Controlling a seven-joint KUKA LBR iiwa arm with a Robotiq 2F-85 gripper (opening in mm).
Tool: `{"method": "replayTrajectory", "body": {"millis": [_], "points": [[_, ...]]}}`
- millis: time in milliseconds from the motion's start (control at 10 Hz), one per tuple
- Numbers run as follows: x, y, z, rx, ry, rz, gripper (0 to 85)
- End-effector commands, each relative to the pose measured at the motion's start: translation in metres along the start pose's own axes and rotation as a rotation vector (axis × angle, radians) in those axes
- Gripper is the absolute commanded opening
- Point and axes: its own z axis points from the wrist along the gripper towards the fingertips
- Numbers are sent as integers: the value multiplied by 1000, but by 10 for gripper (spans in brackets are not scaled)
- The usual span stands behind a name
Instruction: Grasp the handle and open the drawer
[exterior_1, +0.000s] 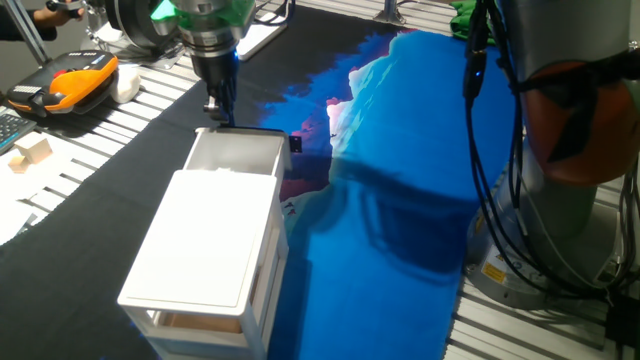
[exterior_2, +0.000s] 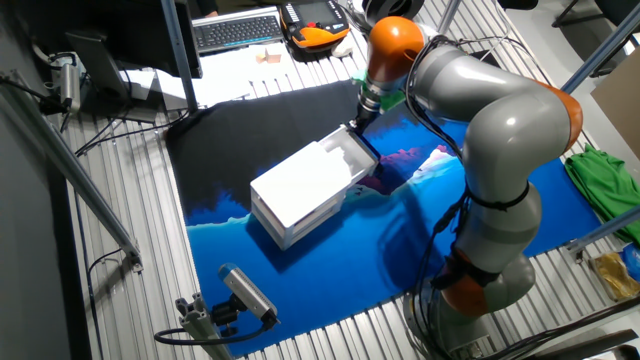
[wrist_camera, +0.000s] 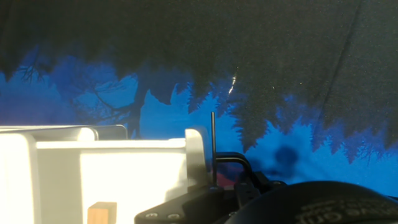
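The white drawer unit (exterior_1: 205, 245) stands on the cloth. Its top drawer (exterior_1: 236, 157) is pulled partly out at the far end and shows a white inside. It also shows in the other fixed view (exterior_2: 346, 157) and the hand view (wrist_camera: 124, 168). The handle (exterior_1: 262, 131) is a thin dark bar across the drawer front, with a black end piece at its right. My gripper (exterior_1: 221, 112) stands upright at the bar's left end, with its fingers close together around it. In the hand view the bar (wrist_camera: 212, 143) rises straight out of my gripper (wrist_camera: 214, 190).
A black and blue printed cloth (exterior_1: 420, 180) covers the table. An orange and black device (exterior_1: 75, 82) and a wooden block (exterior_1: 30, 150) lie at the left. The arm's base (exterior_1: 575, 150) and cables stand at the right. A small wooden block (wrist_camera: 101, 213) lies in a lower compartment.
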Motion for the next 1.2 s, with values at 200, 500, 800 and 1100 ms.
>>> {"method": "replayTrajectory", "body": {"millis": [200, 500, 800, 1100], "points": [[1, -4, 1, 0, -5, -7, 0], [1, -5, 4, -2, -12, -7, 0], [2, -11, 1, -3, -8, -12, 0], [2, -16, 2, -4, -10, -16, 0]]}}
